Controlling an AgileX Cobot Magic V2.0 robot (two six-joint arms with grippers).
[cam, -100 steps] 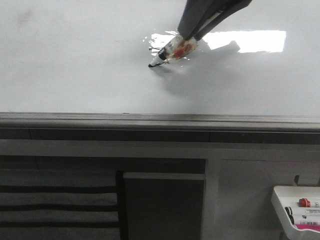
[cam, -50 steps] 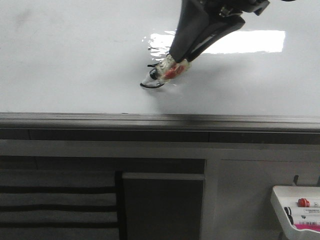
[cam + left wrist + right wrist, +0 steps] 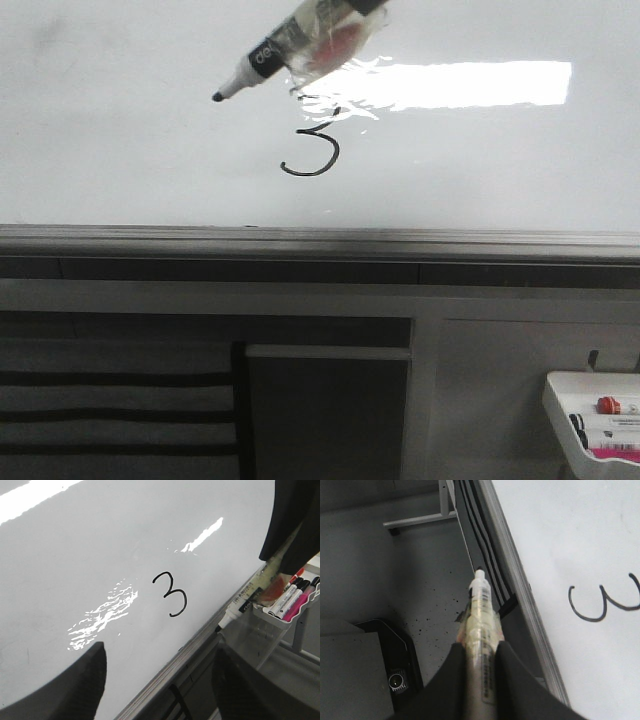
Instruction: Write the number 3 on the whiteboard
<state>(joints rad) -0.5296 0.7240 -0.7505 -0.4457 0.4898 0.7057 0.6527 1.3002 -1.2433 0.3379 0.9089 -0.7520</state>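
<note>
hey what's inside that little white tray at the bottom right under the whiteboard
The white tray holds several markers: one with a red cap, black-capped ones, and one with a pink body. The tray runs off the front view's edge, so anything deeper inside is hidden.

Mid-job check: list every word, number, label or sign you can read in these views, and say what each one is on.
"3": handwritten in black ink on the whiteboard; the number 3 sits just under the light glare.
"del...": white letters on the black collar of the marker held by the right gripper; the rest is cut off.
Printed labels on the pens in the marker tray: too small to read.
</note>
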